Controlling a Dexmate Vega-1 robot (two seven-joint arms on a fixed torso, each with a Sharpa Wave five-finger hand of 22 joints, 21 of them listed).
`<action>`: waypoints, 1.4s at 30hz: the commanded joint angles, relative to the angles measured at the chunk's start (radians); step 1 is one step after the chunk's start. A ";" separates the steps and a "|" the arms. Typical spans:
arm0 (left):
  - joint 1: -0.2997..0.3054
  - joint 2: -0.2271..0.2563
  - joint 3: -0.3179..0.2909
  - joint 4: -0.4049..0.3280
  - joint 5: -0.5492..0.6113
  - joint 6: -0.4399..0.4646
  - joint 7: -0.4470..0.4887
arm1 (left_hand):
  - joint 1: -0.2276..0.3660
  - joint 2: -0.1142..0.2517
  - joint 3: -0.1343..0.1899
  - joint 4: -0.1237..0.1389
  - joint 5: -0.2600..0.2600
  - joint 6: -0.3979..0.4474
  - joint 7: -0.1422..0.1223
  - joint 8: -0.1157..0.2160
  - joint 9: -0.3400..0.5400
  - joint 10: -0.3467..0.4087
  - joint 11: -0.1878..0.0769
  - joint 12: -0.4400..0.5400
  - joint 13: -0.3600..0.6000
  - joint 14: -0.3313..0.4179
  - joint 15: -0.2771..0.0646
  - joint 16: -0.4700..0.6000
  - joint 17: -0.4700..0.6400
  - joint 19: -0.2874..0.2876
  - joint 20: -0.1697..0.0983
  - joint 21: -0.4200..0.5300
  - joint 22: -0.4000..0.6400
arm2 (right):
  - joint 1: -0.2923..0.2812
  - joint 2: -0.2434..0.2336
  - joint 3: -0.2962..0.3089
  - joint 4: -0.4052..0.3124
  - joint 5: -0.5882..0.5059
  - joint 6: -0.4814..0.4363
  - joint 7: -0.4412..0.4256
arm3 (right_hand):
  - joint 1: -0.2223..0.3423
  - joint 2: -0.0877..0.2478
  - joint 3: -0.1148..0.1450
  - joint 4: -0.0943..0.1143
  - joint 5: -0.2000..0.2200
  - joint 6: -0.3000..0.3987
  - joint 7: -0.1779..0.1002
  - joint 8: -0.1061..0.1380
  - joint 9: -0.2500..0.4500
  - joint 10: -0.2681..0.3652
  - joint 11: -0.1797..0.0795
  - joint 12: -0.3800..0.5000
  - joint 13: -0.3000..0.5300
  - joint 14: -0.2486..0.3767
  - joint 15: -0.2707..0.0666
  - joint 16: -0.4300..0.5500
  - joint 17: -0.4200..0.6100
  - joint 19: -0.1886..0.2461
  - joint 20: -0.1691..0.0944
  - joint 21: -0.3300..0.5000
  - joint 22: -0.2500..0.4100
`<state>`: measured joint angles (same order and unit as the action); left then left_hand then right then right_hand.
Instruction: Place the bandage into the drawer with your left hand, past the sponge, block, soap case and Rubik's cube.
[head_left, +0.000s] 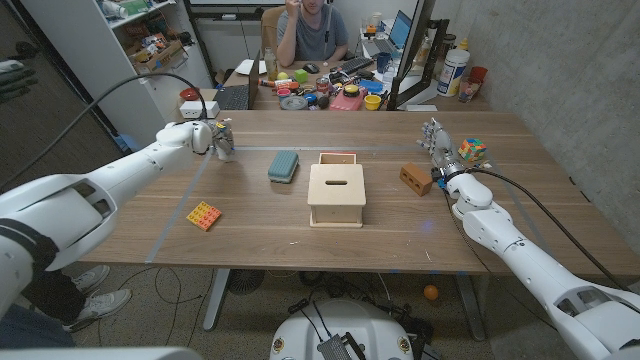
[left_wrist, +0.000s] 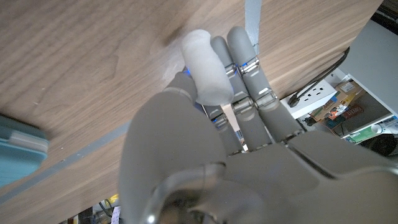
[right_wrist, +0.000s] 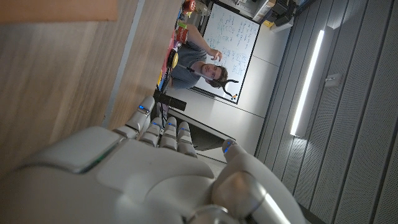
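My left hand (head_left: 222, 139) is at the far left of the table, fingers pointing down. In the left wrist view its fingers (left_wrist: 245, 68) close around a white bandage roll (left_wrist: 204, 67) just above the wood. The wooden box (head_left: 336, 196) stands mid-table, its drawer (head_left: 338, 158) pulled open on the far side. Between my left hand and the drawer lies the teal soap case (head_left: 283, 165), which the left wrist camera also catches (left_wrist: 22, 146). An orange sponge (head_left: 204, 215) lies front left. The brown block (head_left: 415, 178) and Rubik's cube (head_left: 473, 150) sit by my right hand (head_left: 437, 142), which stands upright with its fingers apart and nothing in it.
A person sits behind the table at a cluttered desk (head_left: 330, 95). A white shelf unit (head_left: 150, 45) stands at the back left. A black cable (head_left: 150, 85) arcs over my left forearm. Bare wood (head_left: 260, 230) spreads in front of the box.
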<state>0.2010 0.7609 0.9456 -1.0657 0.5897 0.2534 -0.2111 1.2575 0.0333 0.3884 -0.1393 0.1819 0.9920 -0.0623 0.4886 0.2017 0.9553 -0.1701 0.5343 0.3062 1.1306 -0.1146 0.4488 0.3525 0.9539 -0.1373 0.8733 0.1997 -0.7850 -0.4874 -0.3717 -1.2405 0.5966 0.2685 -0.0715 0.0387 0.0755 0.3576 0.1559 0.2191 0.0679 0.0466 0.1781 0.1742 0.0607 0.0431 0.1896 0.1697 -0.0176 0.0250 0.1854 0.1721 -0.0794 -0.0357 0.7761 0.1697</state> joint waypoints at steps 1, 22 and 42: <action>0.053 0.048 -0.049 -0.115 0.005 0.062 0.053 | 0.018 0.011 0.000 0.000 -0.003 0.033 0.016 0.003 0.004 0.018 -0.016 0.007 0.068 0.117 -0.120 0.003 0.006 0.006 -0.058 0.013 0.001 | 0.000 0.001 -0.002 0.000 -0.002 0.008 0.004 | -0.001 0.058 0.001 0.000 0.009 0.007 -0.003 0.008 0.005 0.008 0.000 0.006 0.005 0.003 0.000 -0.002 0.002 0.002 -0.012 -0.007 0.003; 0.106 0.104 -0.152 -0.274 0.002 0.112 0.086 | 0.019 0.007 -0.002 0.002 -0.004 0.051 0.009 0.002 0.002 0.029 -0.023 0.021 0.091 0.124 -0.120 -0.006 0.015 0.006 -0.055 0.025 -0.004 | -0.032 -0.012 0.007 -0.038 0.002 0.014 -0.002 | 0.000 0.058 0.001 0.000 0.010 0.008 -0.002 0.008 0.005 0.009 0.000 0.006 0.005 0.003 0.000 -0.003 0.002 0.004 -0.012 -0.016 0.003; 0.025 0.053 -0.159 -0.241 0.060 0.037 0.144 | 0.016 0.003 -0.005 0.004 -0.005 0.069 0.003 0.002 0.001 0.038 -0.027 0.027 0.101 0.132 -0.120 -0.013 0.020 0.007 -0.055 0.035 -0.007 | -0.074 -0.035 0.020 -0.093 -0.001 0.031 -0.009 | 0.002 0.058 0.001 -0.002 0.011 0.008 -0.002 0.008 0.005 0.009 -0.001 0.005 0.005 0.003 -0.001 -0.004 0.002 0.007 -0.012 -0.026 0.004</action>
<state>0.2754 0.8508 0.7878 -1.3378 0.6268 0.3451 -0.0988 1.2575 0.0333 0.3855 -0.1365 0.1758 1.0329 -0.0785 0.4827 0.1973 0.9552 -0.1702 0.5556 0.3062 1.1475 -0.1151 0.4411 0.3692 0.9555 -0.1351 0.9033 0.1903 -0.8338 -0.5073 -0.3601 -1.2997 0.5987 0.2916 -0.0739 0.0387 0.0755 0.3576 0.1559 0.2266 0.0679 0.0465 0.1781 0.1742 0.0606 0.0430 0.1896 0.1697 -0.0178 0.0248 0.1854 0.1724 -0.0796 -0.0357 0.7543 0.1697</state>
